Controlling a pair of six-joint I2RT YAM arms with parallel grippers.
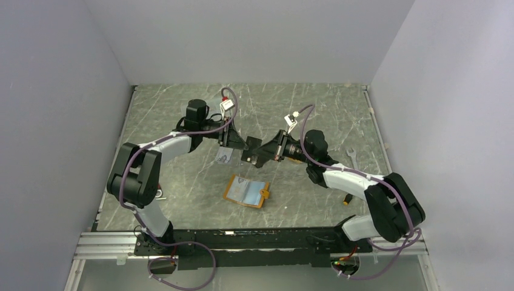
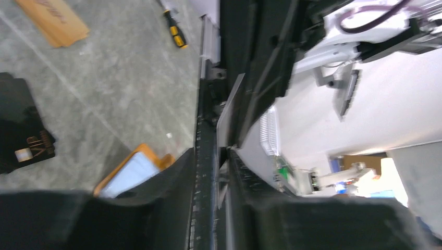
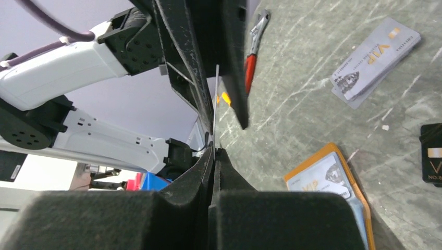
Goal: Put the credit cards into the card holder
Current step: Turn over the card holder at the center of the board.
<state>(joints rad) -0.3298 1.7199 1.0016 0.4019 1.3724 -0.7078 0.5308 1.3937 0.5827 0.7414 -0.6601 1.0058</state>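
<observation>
A grey marbled table [image 1: 182, 209] stands between pale walls [image 1: 242, 36], with a metal rail [image 1: 103, 245] along its near edge. A silver spanner [image 1: 350, 153] lies toward its right side. A yellow-and-black screwdriver [image 2: 174, 28] and a red-handled wrench [image 3: 250, 70] also lie on it.

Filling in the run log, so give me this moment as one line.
card: mid-air between both arms | right fingers: shut on it | left fingers: around it, grip unclear | card holder: open on table
</observation>
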